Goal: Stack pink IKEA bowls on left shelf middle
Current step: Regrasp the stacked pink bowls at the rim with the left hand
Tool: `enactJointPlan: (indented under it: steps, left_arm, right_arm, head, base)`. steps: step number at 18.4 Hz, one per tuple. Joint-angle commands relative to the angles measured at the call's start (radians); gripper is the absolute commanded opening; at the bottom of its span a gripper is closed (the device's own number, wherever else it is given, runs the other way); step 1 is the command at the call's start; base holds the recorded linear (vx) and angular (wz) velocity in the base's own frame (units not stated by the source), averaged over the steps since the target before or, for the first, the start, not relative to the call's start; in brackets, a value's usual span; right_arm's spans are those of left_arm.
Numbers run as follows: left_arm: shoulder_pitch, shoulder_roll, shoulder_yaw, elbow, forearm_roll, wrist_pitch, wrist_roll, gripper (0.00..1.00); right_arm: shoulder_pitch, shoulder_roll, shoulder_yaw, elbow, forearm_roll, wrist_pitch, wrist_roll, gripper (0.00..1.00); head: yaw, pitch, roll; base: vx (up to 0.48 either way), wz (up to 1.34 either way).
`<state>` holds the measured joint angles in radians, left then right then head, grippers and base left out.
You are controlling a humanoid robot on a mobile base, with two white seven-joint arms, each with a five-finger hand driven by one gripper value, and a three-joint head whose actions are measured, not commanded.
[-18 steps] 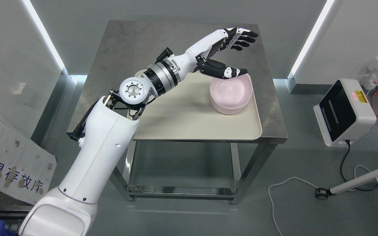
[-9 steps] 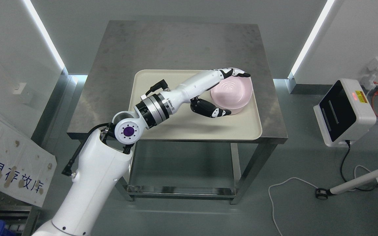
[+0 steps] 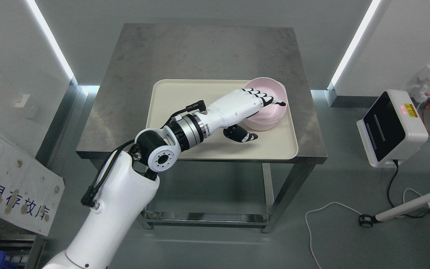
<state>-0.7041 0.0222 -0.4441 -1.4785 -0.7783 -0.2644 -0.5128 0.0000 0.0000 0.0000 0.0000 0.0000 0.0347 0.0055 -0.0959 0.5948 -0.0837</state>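
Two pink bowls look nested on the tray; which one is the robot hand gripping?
The upper bowl: left robot hand has fingers inside its rim, thumb outside. The lower bowl sits beneath on the tray.

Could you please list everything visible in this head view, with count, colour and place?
pink bowls: a stack, exact count unclear, pink, far right corner of the tray
tray: one, cream, on the table
table: one, steel grey, centre
white device: one, white with a black face, floor at right
cables: white and black, floor at lower right
printed white board: one, lower left
left hand: one, white and black, fingers over the bowl rim, thumb low outside the wall
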Motion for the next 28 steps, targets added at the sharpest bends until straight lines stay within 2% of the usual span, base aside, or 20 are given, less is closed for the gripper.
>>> enactJointPlan:
  steps: [1,4,19,23,28]
  left_arm:
    - [-0.073,-0.005,-0.082,0.11,-0.114,0.027,0.004,0.79]
    - [-0.11,-0.005,-0.085,0.179,-0.121,0.028,0.002,0.78]
    - [-0.115,-0.005,-0.177,0.21,-0.122,0.143,-0.018,0.69]
    - [-0.117,-0.005,-0.173,0.208,-0.116,0.143,-0.022,0.58]
    - [-0.118,-0.005,-0.17,0.21,-0.11,0.14,-0.049,0.36]
  right_arm:
    - [0.029,-0.017,-0.011,-0.034,0.0,-0.001,0.001,1.0]
    - [0.029,-0.017,-0.012,-0.034,0.0,0.001,0.001,1.0]
    - [0.029,-0.017,-0.011,-0.034,0.0,0.001,0.001,1.0]
    - [0.029,-0.017,-0.012,-0.034,0.0,0.001,0.001,1.0]
    - [0.029,-0.017,-0.011,-0.034,0.0,-0.001,0.001,1.0]
  head:
    - [0.0,0.0,0.0]
    - [0.0,0.0,0.0]
    - [0.0,0.0,0.0]
    - [0.0,0.0,0.0]
    - [0.0,0.0,0.0]
  base:
    - [0.0,0.0]
    - [0.0,0.0]
    - [0.0,0.0]
    - [0.0,0.0]
    - [0.0,0.0]
